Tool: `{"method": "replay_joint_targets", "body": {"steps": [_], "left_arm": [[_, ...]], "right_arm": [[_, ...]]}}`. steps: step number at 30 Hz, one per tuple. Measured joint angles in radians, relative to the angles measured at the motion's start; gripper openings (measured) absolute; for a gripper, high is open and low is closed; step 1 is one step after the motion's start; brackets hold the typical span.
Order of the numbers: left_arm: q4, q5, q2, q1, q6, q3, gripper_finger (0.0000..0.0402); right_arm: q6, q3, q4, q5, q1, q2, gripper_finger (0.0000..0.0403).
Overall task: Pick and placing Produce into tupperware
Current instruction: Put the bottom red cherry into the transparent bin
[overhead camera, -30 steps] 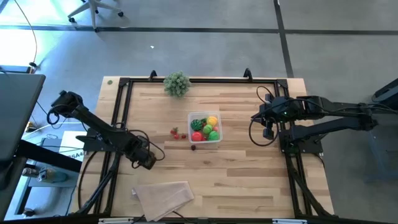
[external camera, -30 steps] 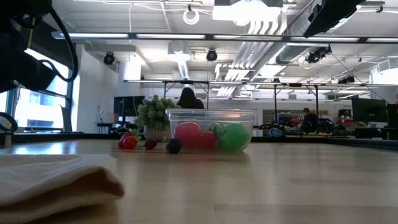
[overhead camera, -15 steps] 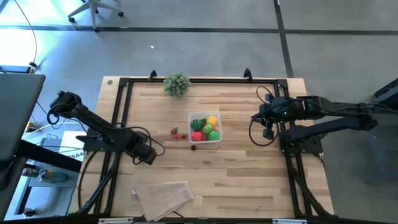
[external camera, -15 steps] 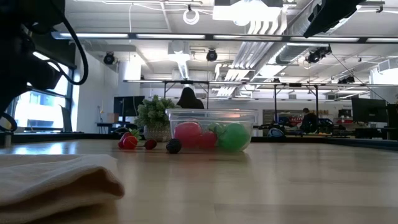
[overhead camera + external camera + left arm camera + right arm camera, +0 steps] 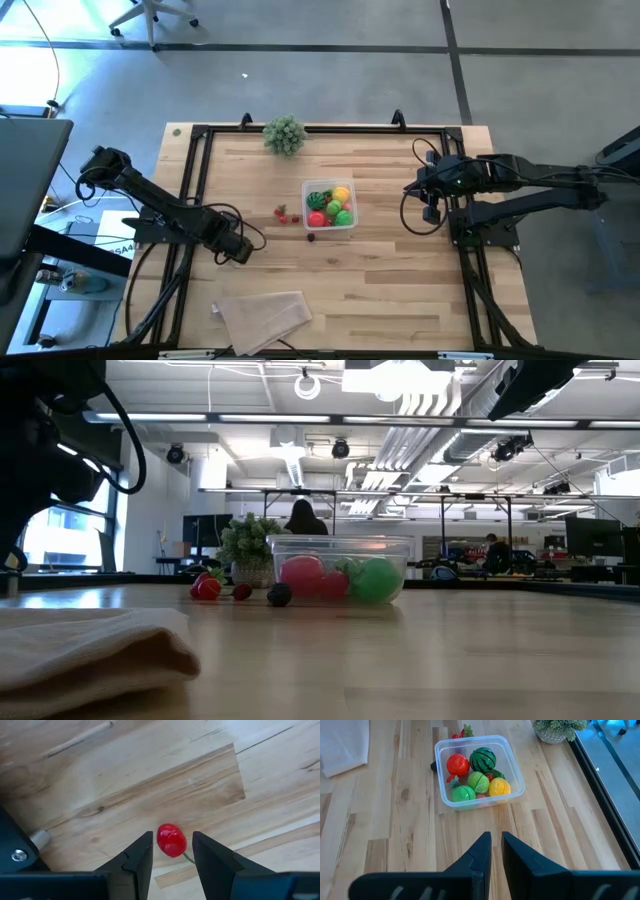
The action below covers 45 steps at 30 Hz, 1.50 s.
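My left gripper (image 5: 172, 836) is open near the table's left rail (image 5: 232, 248), pointing down. A small red cherry (image 5: 171, 842) with a green stem sits between its fingertips, with a strip of wood showing on each side. The clear tupperware (image 5: 330, 207) stands mid-table on its base and holds several pieces of produce, among them the striped watermelon ball (image 5: 482, 758). Loose red pieces (image 5: 284, 213) and a dark one (image 5: 311, 237) lie on the wood beside it. My right gripper (image 5: 496, 840) is shut and waits near the table's right edge (image 5: 428, 200).
A bushy grey-green plant (image 5: 284, 133) stands at the far edge. A folded beige cloth (image 5: 262, 315) lies at the near edge, left of centre. A black frame rail (image 5: 192, 200) runs round the tabletop. Bare wood lies between the tupperware and the cloth.
My left gripper has moved a short way toward the table's far edge. The right arm, the tupperware and the loose pieces have stayed where they were.
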Motion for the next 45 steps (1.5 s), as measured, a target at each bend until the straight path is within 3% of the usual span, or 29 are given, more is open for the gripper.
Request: {"method": "replay_joint_targets", "body": {"steps": [7, 35, 45], "left_arm": [[-0.067, -0.015, 0.000, 0.000, -0.040, 0.000, 0.0129], [0.000, -0.017, 0.000, 0.000, -0.110, 0.000, 0.0129], [0.004, -0.070, 0.001, -0.090, -0.238, 0.000, 0.0129]], "right_arm": [[0.000, 0.000, 0.000, 0.000, 0.000, 0.000, 0.0034], [0.000, 0.000, 0.000, 0.000, 0.000, 0.000, 0.0034], [0.000, 0.000, 0.000, 0.000, 0.000, 0.000, 0.0034]]}}
